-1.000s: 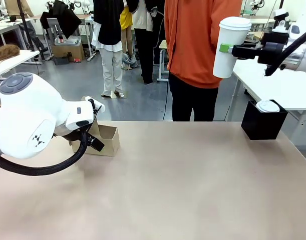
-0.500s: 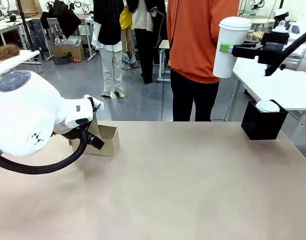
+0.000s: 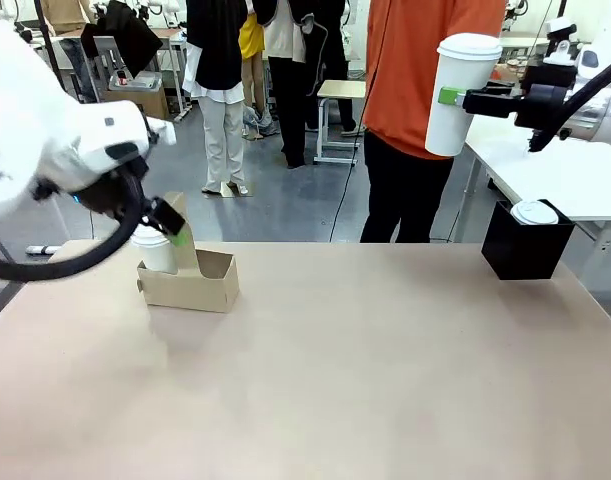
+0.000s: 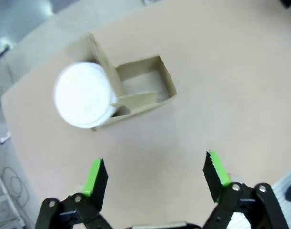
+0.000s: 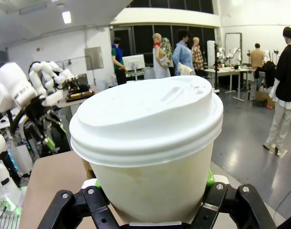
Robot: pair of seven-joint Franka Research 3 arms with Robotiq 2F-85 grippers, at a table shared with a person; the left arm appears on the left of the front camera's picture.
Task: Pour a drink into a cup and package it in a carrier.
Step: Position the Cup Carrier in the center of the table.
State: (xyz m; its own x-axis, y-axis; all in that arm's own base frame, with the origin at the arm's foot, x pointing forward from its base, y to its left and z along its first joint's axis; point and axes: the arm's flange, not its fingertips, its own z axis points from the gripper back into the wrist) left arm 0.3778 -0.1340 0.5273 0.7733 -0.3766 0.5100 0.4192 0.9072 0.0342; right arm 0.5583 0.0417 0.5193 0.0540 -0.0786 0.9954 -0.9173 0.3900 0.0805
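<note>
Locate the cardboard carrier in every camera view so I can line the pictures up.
Front view: carrier on the table, left side near the far edge, under the left gripper.
Left wrist view: carrier upper left of centre, seen from above.
Right wrist view: cannot tell; a brown sliver beside the held cup may be it.
Shared landmark: the white-lidded standing cup in the carrier's pocket, front and left wrist views.
</note>
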